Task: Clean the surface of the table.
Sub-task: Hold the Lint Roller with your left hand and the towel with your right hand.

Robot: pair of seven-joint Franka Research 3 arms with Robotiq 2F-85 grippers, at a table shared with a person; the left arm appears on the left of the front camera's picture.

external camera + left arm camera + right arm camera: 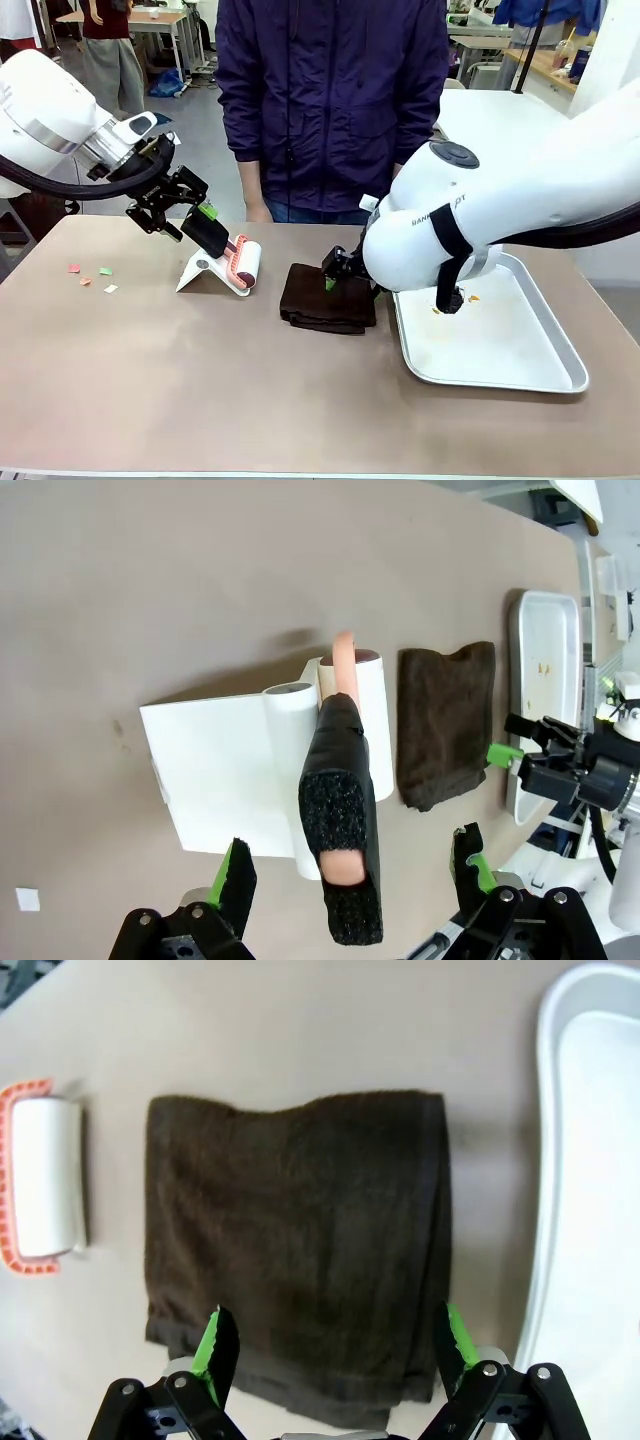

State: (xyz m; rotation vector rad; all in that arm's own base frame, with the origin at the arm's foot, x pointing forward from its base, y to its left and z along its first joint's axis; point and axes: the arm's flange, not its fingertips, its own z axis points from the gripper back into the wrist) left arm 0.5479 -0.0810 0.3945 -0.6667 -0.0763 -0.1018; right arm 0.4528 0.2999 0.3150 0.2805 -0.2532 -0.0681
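1. Left gripper (pixel 352 880) has its jaws spread wide. One of its green-padded fingers (pixel 236 880) stands on each side of the black foam-wrapped handle (pixel 340 820) of a lint roller (pixel 243 266). The left wrist view shows a gap on both sides, so nothing is clamped.
2. The roller leans on a white stand (pixel 215 780). From the wrist, the handle covers the middle of the white roll, and the salmon frame shows as a thin strip.
3. Right gripper (pixel 336 1345) also has its jaws apart, over the far edge of a folded dark brown towel (pixel 300 1240). Whether the pads touch the cloth cannot be told. In the front view its own white arm hides most of it, leaving a black bit and one green pad.
4. The beige-brown table (pixel 250 400) spans the front view and bears everything. Near its left side lie a few paper scraps (pixel 92 273), pink, green, orange and white, too small to make out further.
5. A white tray (pixel 560 383) sits on the table's right part, just beside the towel. The right arm hides its far-left corner. Some orange specks (pixel 471 298) lie in it, partly covered.
6. A person (pixel 330 100) in a dark blue jacket stands at the far side, cut off by the picture's top edge.
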